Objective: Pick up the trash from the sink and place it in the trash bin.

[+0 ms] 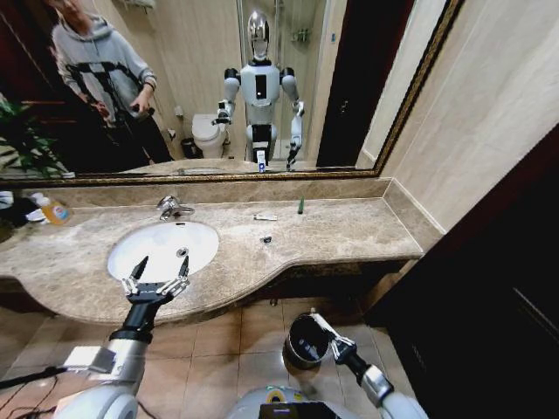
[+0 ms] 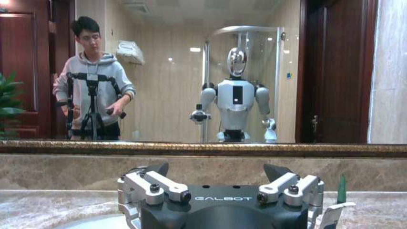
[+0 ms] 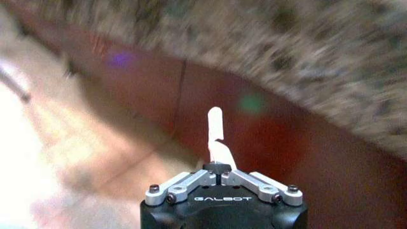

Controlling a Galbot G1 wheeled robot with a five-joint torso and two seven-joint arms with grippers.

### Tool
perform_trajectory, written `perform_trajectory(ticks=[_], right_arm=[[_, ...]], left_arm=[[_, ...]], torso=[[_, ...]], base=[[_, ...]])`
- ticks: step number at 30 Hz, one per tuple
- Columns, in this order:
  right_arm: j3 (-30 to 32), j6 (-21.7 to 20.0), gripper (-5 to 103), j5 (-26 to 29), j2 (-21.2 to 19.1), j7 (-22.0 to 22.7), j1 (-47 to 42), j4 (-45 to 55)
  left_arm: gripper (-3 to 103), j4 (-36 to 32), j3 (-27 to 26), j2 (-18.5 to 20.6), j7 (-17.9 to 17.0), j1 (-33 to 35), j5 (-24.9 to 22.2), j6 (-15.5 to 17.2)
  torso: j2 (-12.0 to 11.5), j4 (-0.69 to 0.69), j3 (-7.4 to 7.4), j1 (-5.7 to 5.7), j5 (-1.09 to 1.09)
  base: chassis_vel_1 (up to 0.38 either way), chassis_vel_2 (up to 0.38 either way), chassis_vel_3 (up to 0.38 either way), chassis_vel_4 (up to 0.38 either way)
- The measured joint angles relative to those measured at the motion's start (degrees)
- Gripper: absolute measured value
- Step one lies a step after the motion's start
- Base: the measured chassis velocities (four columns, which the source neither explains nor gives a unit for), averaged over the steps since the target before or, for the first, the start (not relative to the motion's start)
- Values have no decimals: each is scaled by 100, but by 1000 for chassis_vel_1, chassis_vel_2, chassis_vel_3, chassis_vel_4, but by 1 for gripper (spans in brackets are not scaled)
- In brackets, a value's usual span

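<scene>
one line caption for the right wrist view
Right gripper shut on a slim white sachet, below the marble countertop edge.

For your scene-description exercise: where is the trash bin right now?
In the head view, the trash bin sits on the tiled floor below the countertop's front edge, on the robot's right, beside the right gripper.

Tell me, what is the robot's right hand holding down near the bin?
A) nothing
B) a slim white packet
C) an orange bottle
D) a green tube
B: the right gripper has its jaws shut on a slim white packet, low beside the black bin on the floor.
</scene>
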Motion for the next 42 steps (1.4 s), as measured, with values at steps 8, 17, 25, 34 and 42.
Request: perform_trajectory(ticks=[8,17,25,34,42], right_arm=[[-516,-538,0,-985,173,-114,778,-1039],[-788,-271,0,-1499,484,-69,1737,-2433],[-870,-34,0,-1962,853,37,2366,-3583],[-772,226,17,-2267,1002,199,2741,-4164],[-735,224,44,-2308,969,218,2670,-4096]], left_arm=[[100,0,0,0,1,1,0,0],[100,0,0,0,1,0,0,0],[100,0,1,0,1,0,0,0],[100,0,1,0,1,1,0,0],[100,0,1,0,1,1,0,0]], torso=[[0,-2,0,0,0],[0,-1,0,0,0],[0,-2,0,-1,1],[0,-2,0,-1,-1],[0,-2,0,-1,0]], base=[[0,0,0,0],[0,0,0,0],[0,0,0,0],[0,0,0,0],[0,0,0,0]])
